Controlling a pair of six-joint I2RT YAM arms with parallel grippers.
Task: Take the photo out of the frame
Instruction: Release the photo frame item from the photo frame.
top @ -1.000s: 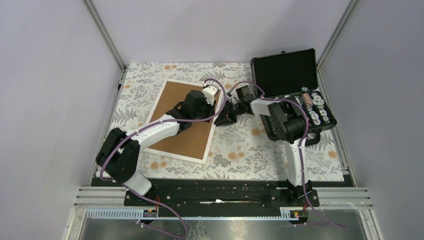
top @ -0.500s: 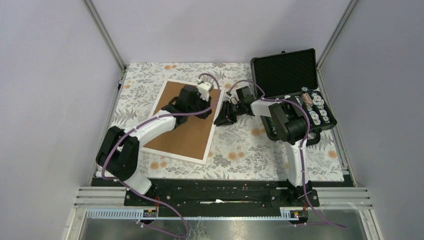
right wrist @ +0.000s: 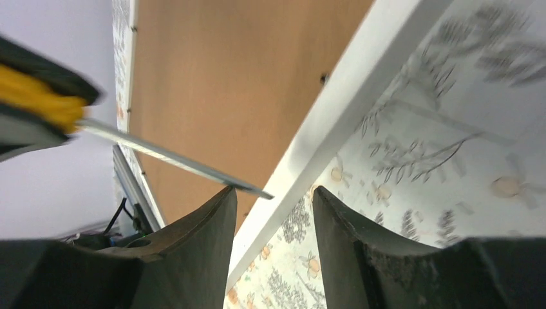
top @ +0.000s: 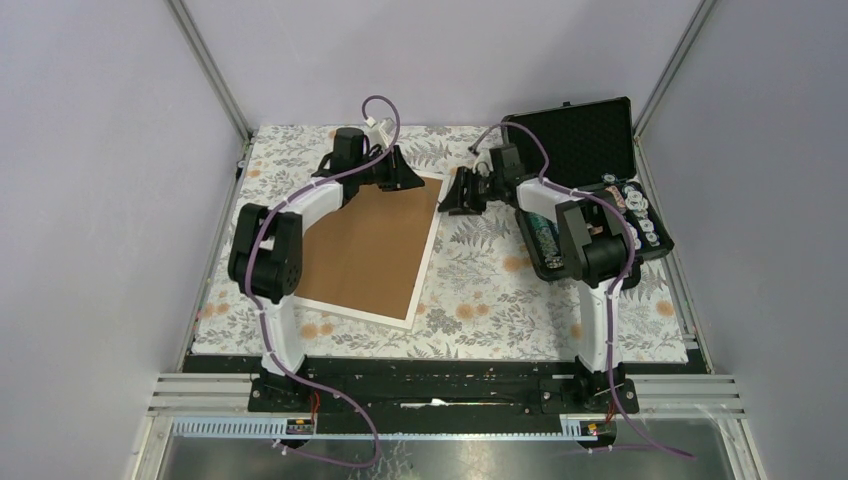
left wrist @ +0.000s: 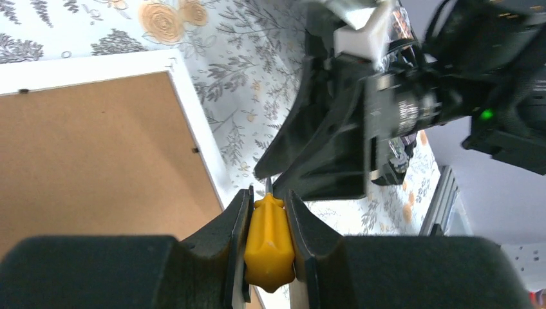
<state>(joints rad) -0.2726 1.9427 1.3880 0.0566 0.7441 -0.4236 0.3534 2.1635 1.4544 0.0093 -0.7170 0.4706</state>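
Note:
The frame (top: 370, 240) lies face down on the floral cloth, its brown back up inside a thin white border (right wrist: 348, 109). The photo is hidden under that back. My left gripper (top: 408, 178) hovers over the frame's far right corner, shut on the yellow handle of a screwdriver (left wrist: 269, 238). Its thin metal shaft (right wrist: 174, 161) points at my right gripper (top: 460, 195). In the right wrist view the right gripper (right wrist: 273, 196) is open, and the shaft's tip sits just at its fingertips, with neither finger pressing on it.
A black foam-lined case (top: 580, 150) stands open at the back right, with small round parts (top: 632, 215) in its tray. Purple walls close in the left, back and right sides. The right arm's elbow hangs over the case.
My left arm moved back from near the frame's right edge to its far right corner, carrying the screwdriver. My right gripper moved toward the back and its jaws widened.

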